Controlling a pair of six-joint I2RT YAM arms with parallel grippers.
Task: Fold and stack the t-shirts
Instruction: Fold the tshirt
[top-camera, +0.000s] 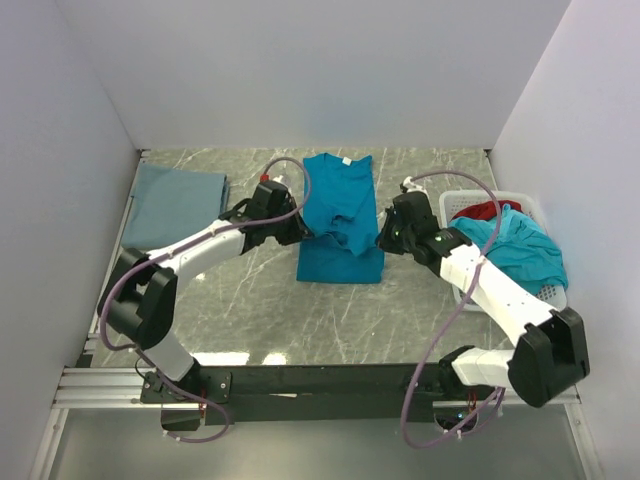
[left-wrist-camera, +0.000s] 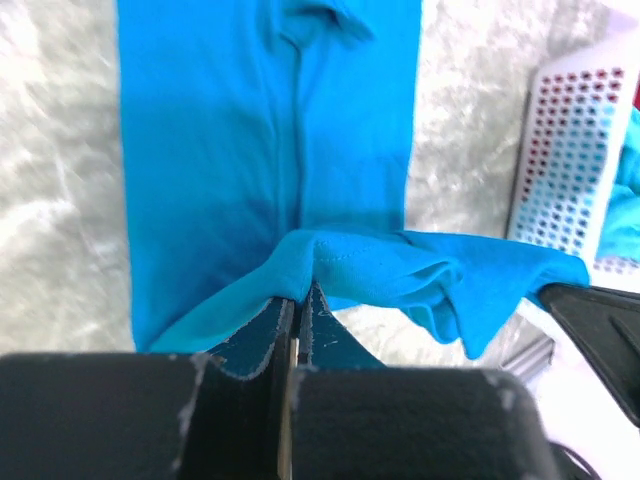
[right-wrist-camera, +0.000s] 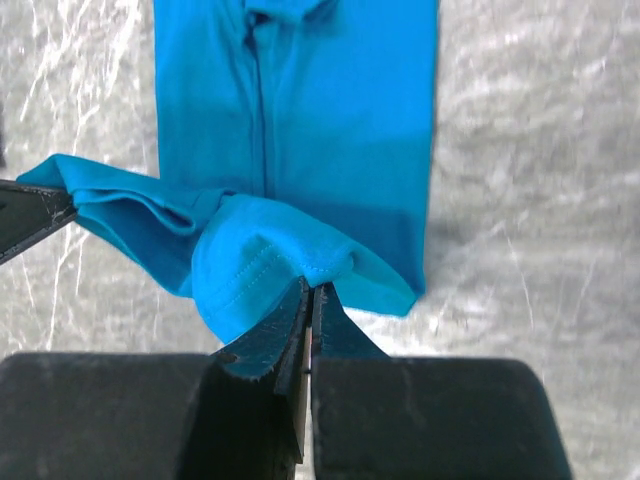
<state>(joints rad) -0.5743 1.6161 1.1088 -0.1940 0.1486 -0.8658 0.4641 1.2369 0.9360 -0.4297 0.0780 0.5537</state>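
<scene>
White basket (top-camera: 452, 205) holds a red shirt (top-camera: 487, 210) and teal shirt (top-camera: 522, 252), while left fingers (left-wrist-camera: 258, 340) and right fingers (right-wrist-camera: 268, 338) pinch another teal t-shirt (top-camera: 338, 200).

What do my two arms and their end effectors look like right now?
The left arm and right arm have white links and bulky black joint housings; a mauve cable loops along each. The left end effector and right end effector are black, with flat, saw-toothed fingers.

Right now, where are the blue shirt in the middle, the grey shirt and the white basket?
blue shirt (top-camera: 338, 190), top view, its flat upper part.
grey shirt (top-camera: 175, 205), top view, middle of the folded cloth.
white basket (left-wrist-camera: 570, 150), left wrist view, its holed side wall.
</scene>
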